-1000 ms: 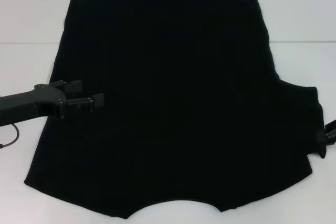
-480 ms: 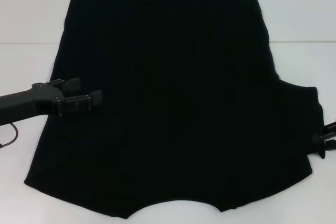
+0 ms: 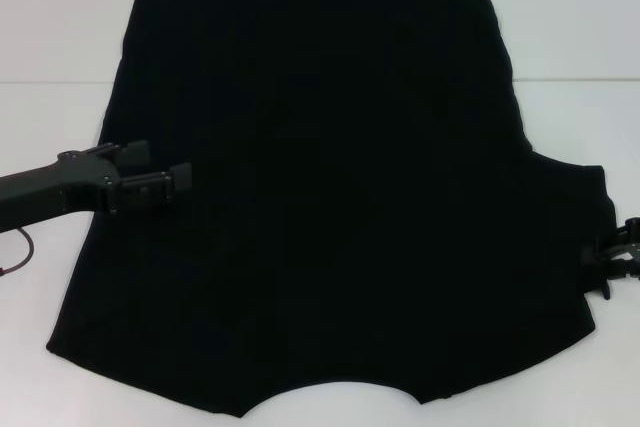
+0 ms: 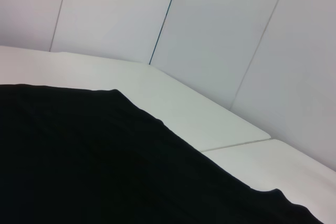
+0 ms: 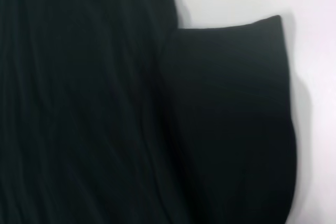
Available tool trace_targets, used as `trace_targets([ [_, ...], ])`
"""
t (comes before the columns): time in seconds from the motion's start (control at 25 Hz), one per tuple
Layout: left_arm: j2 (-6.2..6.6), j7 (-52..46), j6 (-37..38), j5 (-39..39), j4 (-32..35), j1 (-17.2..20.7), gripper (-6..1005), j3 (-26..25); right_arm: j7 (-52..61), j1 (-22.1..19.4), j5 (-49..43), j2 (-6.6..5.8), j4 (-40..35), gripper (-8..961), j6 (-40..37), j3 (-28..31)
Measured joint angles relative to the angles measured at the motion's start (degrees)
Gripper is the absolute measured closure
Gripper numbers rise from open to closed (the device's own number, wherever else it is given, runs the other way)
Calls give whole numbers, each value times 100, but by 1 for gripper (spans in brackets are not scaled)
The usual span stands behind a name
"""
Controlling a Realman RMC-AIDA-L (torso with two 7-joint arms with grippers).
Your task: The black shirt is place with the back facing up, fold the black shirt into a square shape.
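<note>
The black shirt (image 3: 320,187) lies spread flat on the white table (image 3: 570,37), filling most of what I see from my head. Its straight hem runs along the far side and the curved neckline sits at the near edge, close to me. On my right a short sleeve (image 3: 585,212) sticks out over the bare table; on my left the cloth ends in a straight slanted edge with no sleeve showing.

My left gripper (image 3: 160,169) reaches in from the left, over the shirt's left edge about halfway down its length. Its jaws stand apart, one finger (image 3: 135,153) farther from me and one nearer, with nothing between them. From above I cannot tell whether they touch the cloth or hang just over it. My left wrist view shows the shirt's edge (image 4: 105,156) running across the table toward a pale panelled wall (image 4: 220,30).

My right gripper (image 3: 612,255) is at the right border of the head view, just beside the outer end of the sleeve. Only a small part shows, so I cannot tell how its jaws stand. My right wrist view looks onto the sleeve (image 5: 231,119) lying flat beside the body of the shirt, white table beyond it.
</note>
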Motion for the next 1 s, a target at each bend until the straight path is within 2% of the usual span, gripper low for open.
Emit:
trace_targets([
  [0.4, 0, 0, -69, -6, 0, -3, 66, 1, 9, 228, -14, 86, 10, 524, 9, 0],
  [0.8, 5, 10, -95, -67, 0, -3, 79, -63, 10, 238, -27, 91, 79, 530, -10, -73],
  [1.0, 6, 27, -94, -101, 0, -6, 85, -62, 15, 242, -29, 84, 79, 719, -4, -152],
])
